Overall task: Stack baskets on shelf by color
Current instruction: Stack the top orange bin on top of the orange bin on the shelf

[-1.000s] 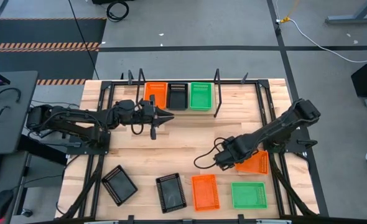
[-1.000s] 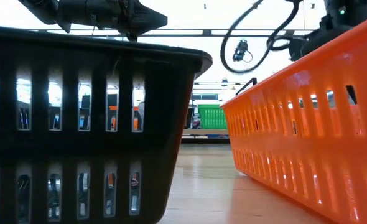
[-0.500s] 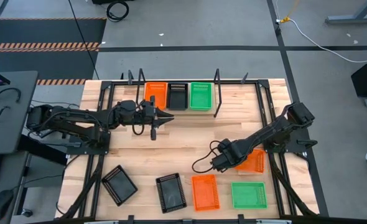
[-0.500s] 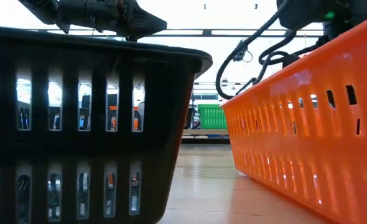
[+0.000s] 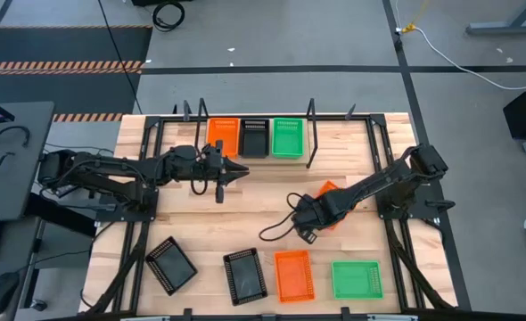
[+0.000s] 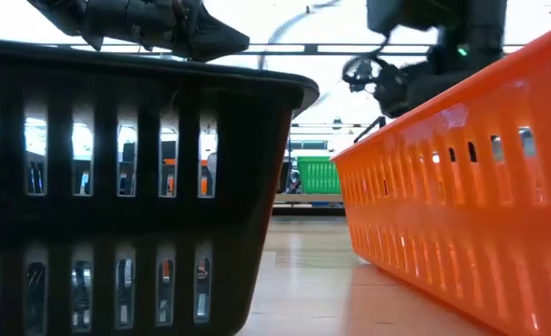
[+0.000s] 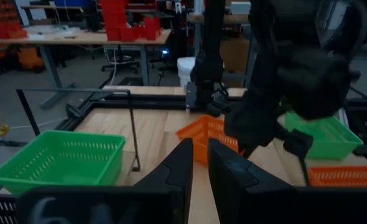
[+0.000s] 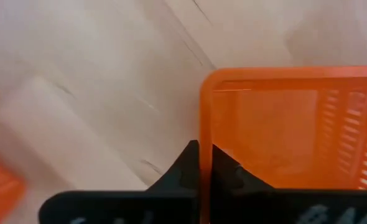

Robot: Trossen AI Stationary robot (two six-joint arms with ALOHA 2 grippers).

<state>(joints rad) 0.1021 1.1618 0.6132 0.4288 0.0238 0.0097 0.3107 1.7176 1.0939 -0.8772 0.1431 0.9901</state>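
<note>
The shelf (image 5: 254,152) at the far edge carries an orange basket (image 5: 222,135), a black one (image 5: 254,136) and a green one (image 5: 288,138) side by side. Near the table's middle my right gripper (image 5: 309,217) is shut on another orange basket (image 5: 331,196), which is tilted and off the wood. My left gripper (image 5: 238,169) hovers just in front of the shelf, pointing toward the table's right, its fingers (image 7: 186,168) all but shut with nothing between them. Two black baskets (image 5: 170,264) (image 5: 245,275), an orange one (image 5: 292,275) and a green one (image 5: 357,279) lie along the near edge. My right gripper pinches one side wall of the orange basket (image 8: 205,134), a short way from a corner (image 8: 206,76). One finger is inside the basket and one outside. The fingers come from above, pointing almost straight down. The basket hangs tilted under the arm (image 7: 205,134), clear of the table.
Black metal posts (image 5: 312,134) and rails frame the shelf and the table's sides. Bare wood lies between the shelf and the near row of baskets. In the low view a black basket (image 6: 117,187) and an orange basket (image 6: 462,187) stand close in front.
My right gripper has taken hold of the orange basket that lay at the table's right. It has carried it toward the left and the far edge. The basket has come up off the wood and turned about. My left gripper has kept still.
</note>
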